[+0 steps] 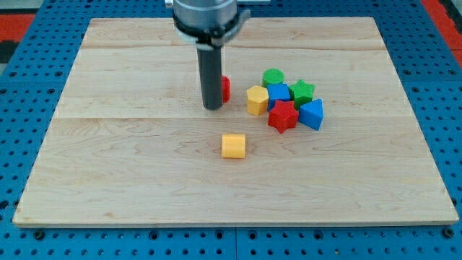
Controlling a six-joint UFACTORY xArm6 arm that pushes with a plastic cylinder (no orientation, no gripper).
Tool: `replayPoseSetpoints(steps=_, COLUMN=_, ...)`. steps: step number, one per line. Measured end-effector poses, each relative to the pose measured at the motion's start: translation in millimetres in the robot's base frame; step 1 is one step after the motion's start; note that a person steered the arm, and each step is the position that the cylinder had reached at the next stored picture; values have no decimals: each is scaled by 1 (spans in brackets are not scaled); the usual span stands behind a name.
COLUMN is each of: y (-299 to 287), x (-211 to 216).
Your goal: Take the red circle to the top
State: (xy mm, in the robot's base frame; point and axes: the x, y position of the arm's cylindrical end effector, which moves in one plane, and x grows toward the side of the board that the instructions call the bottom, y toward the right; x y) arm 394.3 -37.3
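Wooden bench [130,159] with small blocks on it.
My tip [212,107] touches the red circle [226,89], which is mostly hidden behind the rod; no gripper shows.

Pale smooth wooden board [144,166]

My tip [212,107] rests on the wooden worktop [130,173], touching the red circle [225,89], which peeks out on its right. Further right, other blocks huddle together. A yellow block [233,145] sits alone, nearer the view's bottom
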Motion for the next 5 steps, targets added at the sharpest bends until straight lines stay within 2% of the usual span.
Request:
replayPoseSetpoints(steps=1, y=27, x=-33)
replayPoseSetpoints(steps=2, y=61, x=-48)
replayPoseSetpoints(steps=3, y=34, x=-105)
replayPoseSetpoints(steps=5, y=66, x=-70)
